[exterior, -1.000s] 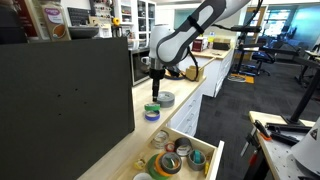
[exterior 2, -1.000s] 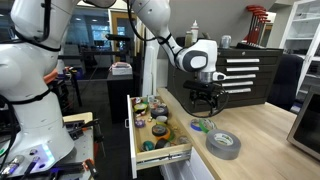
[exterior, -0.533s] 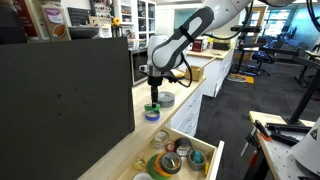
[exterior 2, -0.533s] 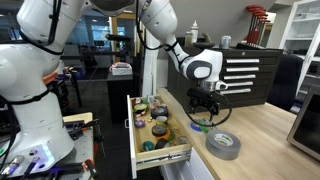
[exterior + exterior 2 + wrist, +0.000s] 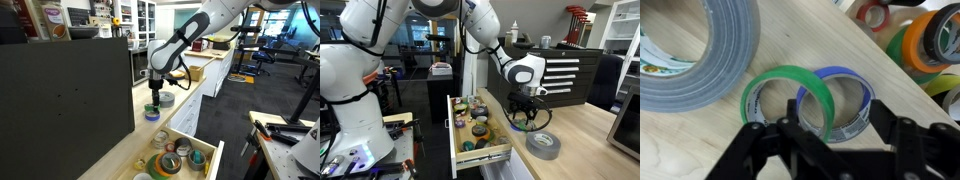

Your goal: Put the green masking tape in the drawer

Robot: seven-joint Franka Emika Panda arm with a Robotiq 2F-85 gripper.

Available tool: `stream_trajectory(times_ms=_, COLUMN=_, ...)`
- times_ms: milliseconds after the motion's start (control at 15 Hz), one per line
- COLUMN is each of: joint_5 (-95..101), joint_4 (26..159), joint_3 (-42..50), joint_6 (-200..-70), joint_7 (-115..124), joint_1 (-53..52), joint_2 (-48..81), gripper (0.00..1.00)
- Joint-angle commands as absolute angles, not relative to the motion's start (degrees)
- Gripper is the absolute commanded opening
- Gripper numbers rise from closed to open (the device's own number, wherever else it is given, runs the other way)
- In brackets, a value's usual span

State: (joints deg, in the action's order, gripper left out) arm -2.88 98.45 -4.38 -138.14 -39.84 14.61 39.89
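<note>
Over the surface [image 5: 695, 140], the released end effector [image 5: 830, 140] should pinch the green masking tape [image 5: 780, 75] alone, sparing the blue tape [image 5: 847, 72] touching it.

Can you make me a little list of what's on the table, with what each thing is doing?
hand: open, low over the two small tapes
green tape: tilted on the wooden counter, one side on top of the blue tape
grey tape: big roll, close by
drawer: pulled open, other rolls inside
green tape in drawer: not yet

Gripper [image 5: 153, 101] above countertop tape rolls [image 5: 151, 114]
</note>
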Motion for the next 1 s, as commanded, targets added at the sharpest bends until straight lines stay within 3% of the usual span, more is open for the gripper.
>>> stream_trajectory(times_ms=0, joint_5=-5.06, joint_4=96.90, joint_3=-6.16, joint_6=-135.53, joint_7=-43.03, joint_1=16.93, joint_2=40.84, gripper=0.46)
stream_trajectory(times_ms=400, joint_5=-7.07, joint_4=97.02, joint_3=-6.44, joint_6=-134.66, joint_7=-44.74, joint_1=17.67, joint_2=40.99, gripper=0.07)
stream_trajectory(times_ms=600, joint_5=-7.72, joint_4=97.78, joint_3=-6.47, joint_6=-134.76, joint_7=-45.22, joint_1=17.68, joint_2=40.02, gripper=0.02)
stream_trajectory(times_ms=933, joint_5=-7.02, joint_4=101.88, joint_3=-4.75, joint_6=-136.30, joint_7=-41.51, joint_1=15.89, joint_2=34.47, gripper=0.05)
